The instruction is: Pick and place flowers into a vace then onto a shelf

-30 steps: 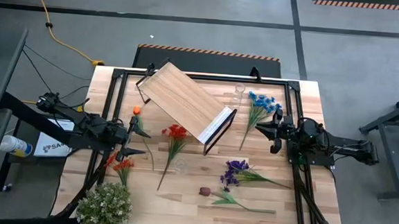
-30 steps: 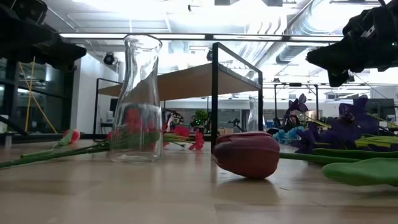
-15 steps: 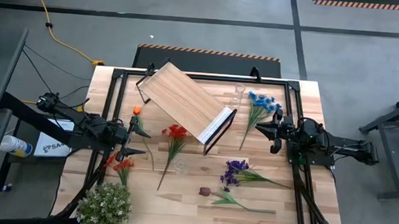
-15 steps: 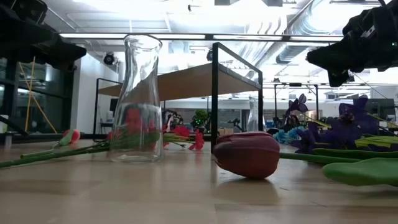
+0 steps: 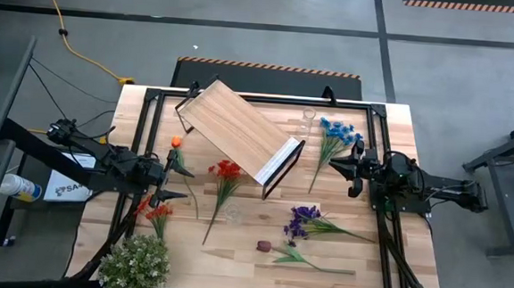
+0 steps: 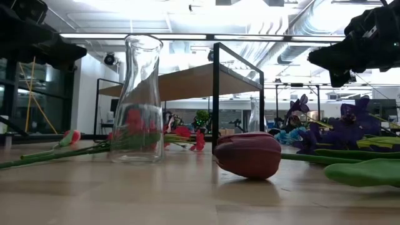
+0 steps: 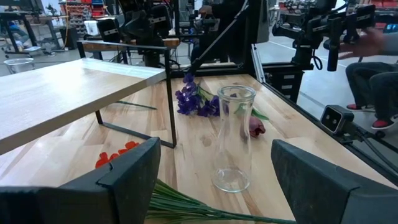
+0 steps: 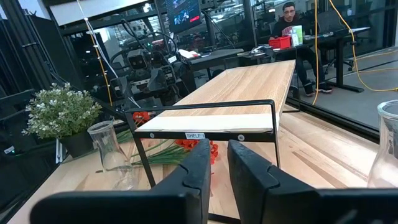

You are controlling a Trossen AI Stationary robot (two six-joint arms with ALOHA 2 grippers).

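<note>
- Both tools hang idle over my plank desk (image 5: 348, 257): my left tool (image 5: 172, 181) sits at the left edge with its fingers spread wide and nothing between them, and my right tool (image 5: 345, 166) waits at the right side with its fingers nearly together, also empty.
- Closest to my left tool lie the orange-bloomed stem (image 5: 176, 143) just ahead of it and the red-orange spray (image 5: 155, 212) beside it; the red cluster on thin green stalks (image 5: 227, 171) is a little further in.
- Beyond that, the clear glass vase with a narrow neck (image 5: 232, 213) stands upright near the desk's middle, its mouth open and no stem in it yet.
- Near my right tool are the blue blooms (image 5: 338, 130); the purple blooms (image 5: 303, 220) and the dark maroon tulip (image 5: 264, 246) lie toward the front edge.
- A light wood shelf on a thin black frame (image 5: 240, 130) stands slanted across the back half, its top bare.
- In the front-left corner is a bushy pale-green plant (image 5: 135, 263), which I leave alone.
- My judgement: the job has not begun, so a first stem is the step in hand. I would take the orange one with the spread left tool, pinching low on the stalk rather than the bloom.
- I would then lift it clear, tip it upright and thread the stalk end into the vase mouth slowly, since the glass looks easy to knock over.
</note>
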